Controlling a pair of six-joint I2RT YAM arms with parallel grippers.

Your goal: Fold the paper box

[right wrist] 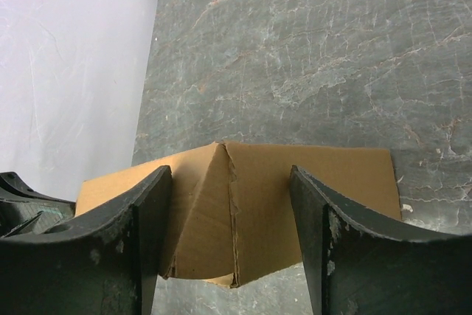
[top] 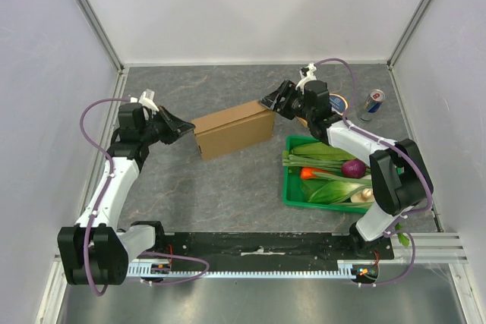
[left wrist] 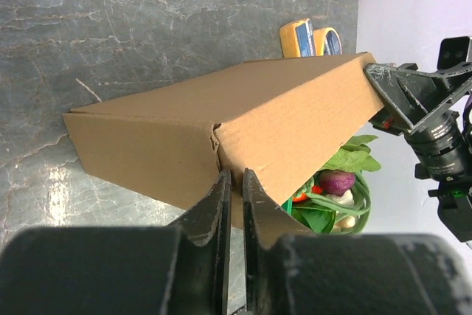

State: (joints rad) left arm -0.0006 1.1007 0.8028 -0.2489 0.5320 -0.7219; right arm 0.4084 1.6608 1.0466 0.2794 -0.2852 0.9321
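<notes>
Progress, top view: paper box (top: 233, 133) is sitting mid-table as a closed brown block, walls up and lid down, so I am judging the folding mostly done; what is remaining looks like seating the end flaps
Place, top view: it is lying between the left gripper (top: 184, 130) at its left end and the right gripper (top: 269, 102) at its far right corner, just beside the green crate (top: 287, 187)
Left wrist view: I am looking at plain unprinted cardboard with a vertical seam at the near corner, gaping slightly; the top panel is lying flat
Left pincer: its fingers (left wrist: 214, 208) are sitting nearly together, only a thin slit between them, right below that seam; I cannot tell whether they are pinching cardboard
Right wrist view: the box end is showing a diagonal crease and a flap edge not lying flush
Right pincer: released, fingers (right wrist: 151, 219) standing wide on either side of the box end, not gripping it
</notes>
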